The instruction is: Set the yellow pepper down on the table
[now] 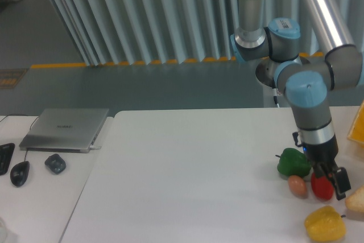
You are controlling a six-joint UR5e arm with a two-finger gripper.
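Observation:
The yellow pepper [325, 223] lies on the white table [187, 180] near the front right corner, free of any grip. My gripper [333, 182] hangs above and behind it, over the red pepper [321, 186]. Its dark fingers [342, 182] hold nothing, and whether they stand open or shut does not show from this angle. A green pepper [294, 162] sits just left of the gripper.
A small brownish egg-shaped object [297, 185] lies left of the red pepper. A pale yellow item [356, 202] sits at the right edge. On the left desk are a closed laptop [65, 130], a mouse [19, 173] and a dark small object [55, 164].

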